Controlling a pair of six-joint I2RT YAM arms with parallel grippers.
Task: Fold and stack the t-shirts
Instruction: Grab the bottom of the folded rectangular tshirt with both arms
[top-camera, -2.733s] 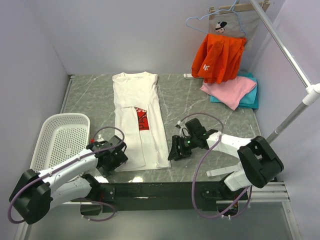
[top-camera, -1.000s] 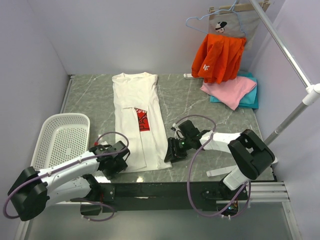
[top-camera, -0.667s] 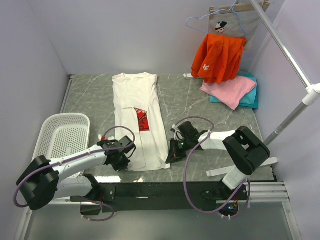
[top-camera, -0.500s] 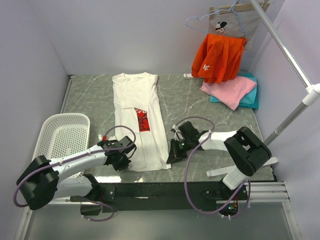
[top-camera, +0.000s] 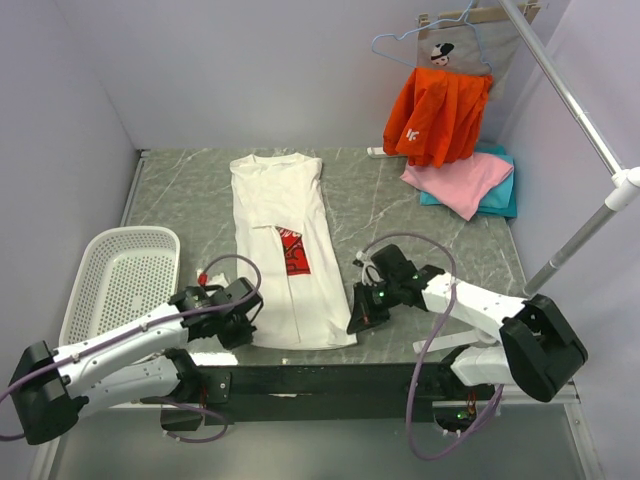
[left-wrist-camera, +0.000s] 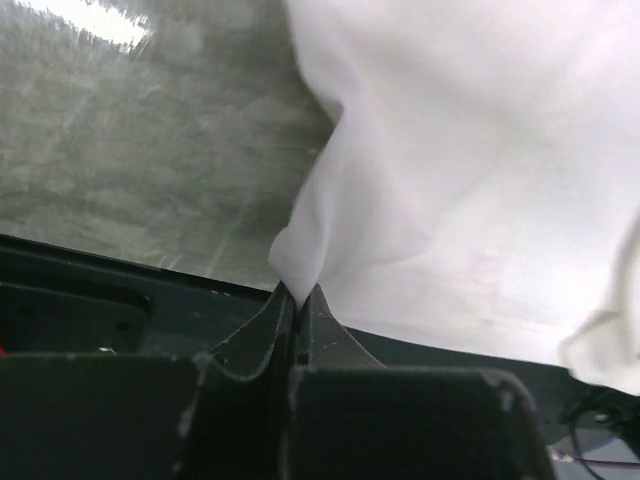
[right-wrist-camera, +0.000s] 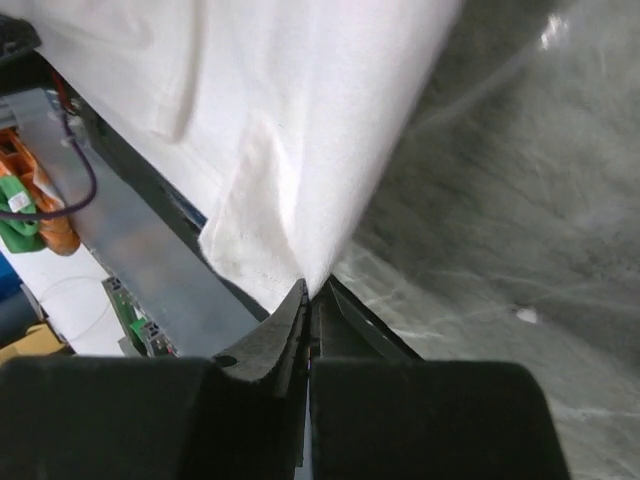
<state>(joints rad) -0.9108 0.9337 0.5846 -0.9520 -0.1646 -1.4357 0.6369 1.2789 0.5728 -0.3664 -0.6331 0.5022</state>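
A long white cloth t-shirt (top-camera: 285, 250), folded into a narrow strip, lies lengthwise on the grey marbled surface (top-camera: 400, 215), its near hem at the front edge. Only a sliver of its red chest print (top-camera: 293, 250) shows, and the lettering cannot be read. The left jaws are pinched tight on the near-left hem corner, the right jaws on the near-right corner; the cloth bunches up in each grip. At the far right, a plain pink t-shirt (top-camera: 460, 180) covers most of a teal one (top-camera: 505, 190). A hanging orange garment (top-camera: 435, 115) hides their far edge.
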